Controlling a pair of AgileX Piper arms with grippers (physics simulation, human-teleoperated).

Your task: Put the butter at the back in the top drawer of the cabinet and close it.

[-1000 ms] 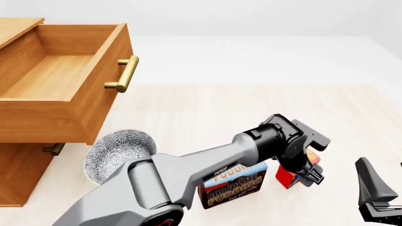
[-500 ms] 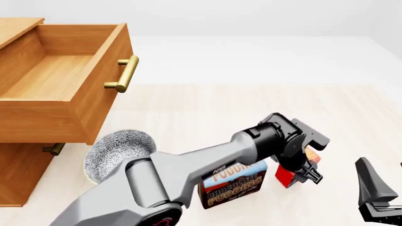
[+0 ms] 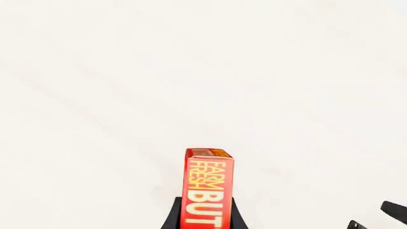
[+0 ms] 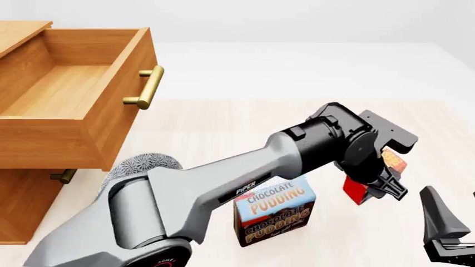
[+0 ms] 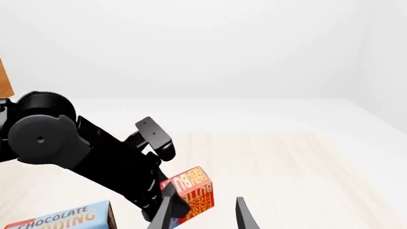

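Note:
My left gripper (image 4: pixel 376 182) is shut on the butter (image 4: pixel 355 189), a small red box with an orange label, and holds it tilted above the table, right of the pudding box. In the left wrist view the butter (image 3: pixel 207 188) stands between the fingers (image 3: pixel 170 220). The right wrist view shows the butter (image 5: pixel 194 191) in the left gripper (image 5: pixel 162 193). The top drawer (image 4: pixel 67 94) of the cabinet (image 4: pixel 22 200) stands pulled open and empty at the far left. My right gripper (image 4: pixel 446 239) is open and empty at the front right; its open jaws also show in its own view (image 5: pixel 203 217).
The Chocolate Pudding box (image 4: pixel 275 214) stands upright under the left arm; it also shows in the right wrist view (image 5: pixel 64 219). A patterned bowl (image 4: pixel 137 166) sits beside the cabinet, partly hidden by the arm. The drawer's brass handle (image 4: pixel 148 86) juts out to the right.
My left gripper has lifted the butter off the table and carried it up and to the right. The right arm has not moved.

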